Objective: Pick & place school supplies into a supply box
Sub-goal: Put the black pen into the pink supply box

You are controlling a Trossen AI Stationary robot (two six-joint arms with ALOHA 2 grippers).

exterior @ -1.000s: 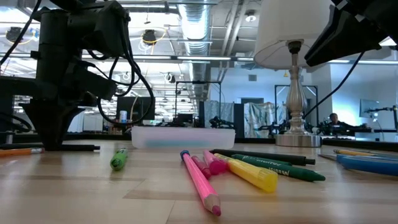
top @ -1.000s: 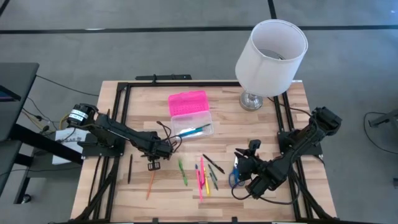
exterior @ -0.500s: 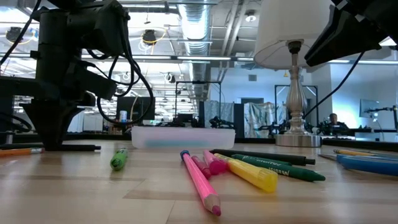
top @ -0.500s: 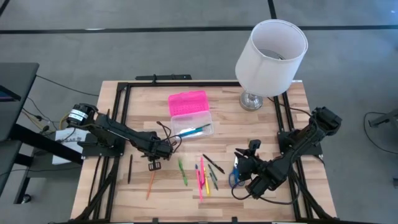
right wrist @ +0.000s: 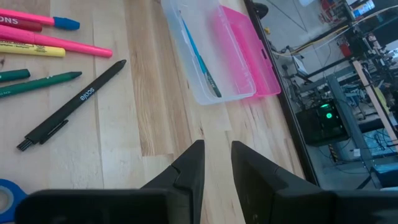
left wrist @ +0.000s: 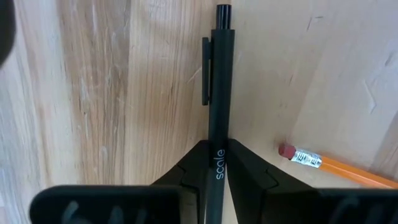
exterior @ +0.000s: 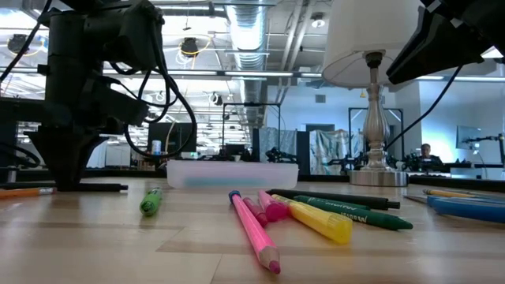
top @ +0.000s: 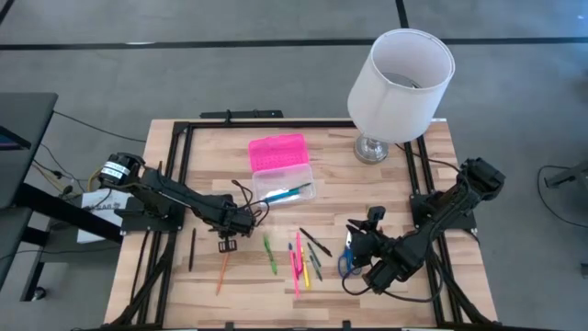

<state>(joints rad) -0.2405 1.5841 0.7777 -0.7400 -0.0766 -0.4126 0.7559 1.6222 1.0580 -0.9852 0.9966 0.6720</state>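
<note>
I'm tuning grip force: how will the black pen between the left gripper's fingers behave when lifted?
The black pen looks stiff and slim, so probably light. Its smooth round barrel could slip or twist in the left gripper, whose fingers pinch it near the middle. If dropped on the table, its side clip would likely stop it rolling.

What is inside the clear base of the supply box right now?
One blue pen lies slanted inside the clear base; the right wrist view shows nothing else there. The pink lid lies open beside it, covering nothing.
</note>
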